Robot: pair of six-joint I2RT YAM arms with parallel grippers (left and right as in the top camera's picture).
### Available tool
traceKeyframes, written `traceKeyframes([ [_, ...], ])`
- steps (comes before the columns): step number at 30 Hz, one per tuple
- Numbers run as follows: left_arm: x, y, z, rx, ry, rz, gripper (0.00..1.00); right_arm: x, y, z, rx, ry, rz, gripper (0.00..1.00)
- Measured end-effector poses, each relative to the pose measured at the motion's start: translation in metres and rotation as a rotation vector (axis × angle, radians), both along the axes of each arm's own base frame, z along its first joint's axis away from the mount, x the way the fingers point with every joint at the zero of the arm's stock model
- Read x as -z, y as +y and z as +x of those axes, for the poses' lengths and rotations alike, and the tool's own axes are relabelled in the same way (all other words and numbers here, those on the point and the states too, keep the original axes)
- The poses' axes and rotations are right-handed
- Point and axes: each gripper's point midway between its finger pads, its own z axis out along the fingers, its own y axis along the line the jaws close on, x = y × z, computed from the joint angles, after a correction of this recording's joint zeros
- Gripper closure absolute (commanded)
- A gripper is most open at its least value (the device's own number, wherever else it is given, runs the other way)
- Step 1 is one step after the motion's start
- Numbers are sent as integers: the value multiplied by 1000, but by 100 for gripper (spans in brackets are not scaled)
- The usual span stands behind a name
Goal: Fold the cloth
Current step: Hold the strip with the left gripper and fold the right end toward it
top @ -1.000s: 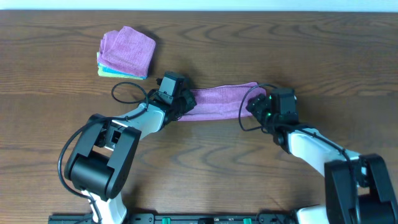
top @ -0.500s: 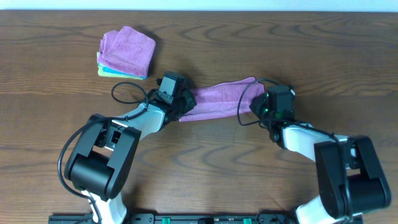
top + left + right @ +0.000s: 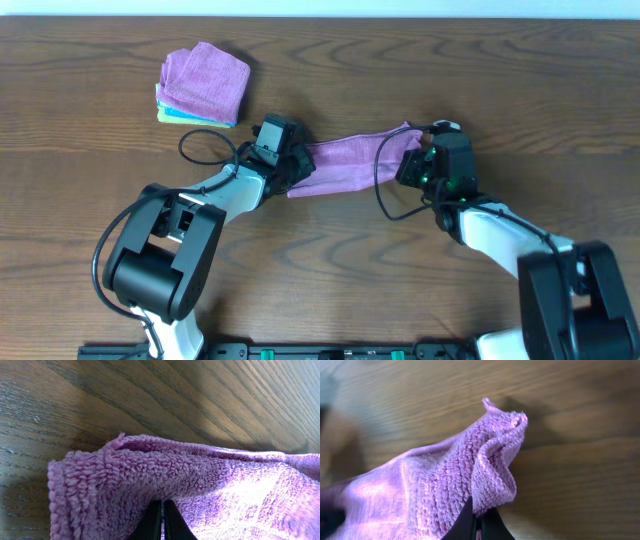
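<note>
Cloth (image 3: 350,162) purple, bunched lengthwise; left pincer (image 3: 161,519) pinched tight on one end, right pincer (image 3: 479,521) likewise on other.

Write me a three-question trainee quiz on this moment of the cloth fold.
1. True or false: the left gripper and the right gripper each pinch an end of the purple cloth.
2. Where in the overhead view is the folded stack? A) upper left B) between the grippers C) beside the right arm's base
3. Fill in: the table has a ____-grain surface.
Key: 1 true; 2 A; 3 wood.
</note>
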Motion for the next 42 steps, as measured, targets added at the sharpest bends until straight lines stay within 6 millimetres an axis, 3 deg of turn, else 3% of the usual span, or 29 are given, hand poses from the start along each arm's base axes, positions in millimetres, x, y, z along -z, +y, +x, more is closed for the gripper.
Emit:
traceKeyframes([
  [14,0,0,0,2,0,1,94,-52,55,3,-264,-114,-172,99],
  [26,0,13,5,-8,11,-17,94,-71,115,-13,-418,-181,-183,99],
  [42,-4,35,7,37,22,10,94,-72,137,-26,-490,-199,-194,99],
])
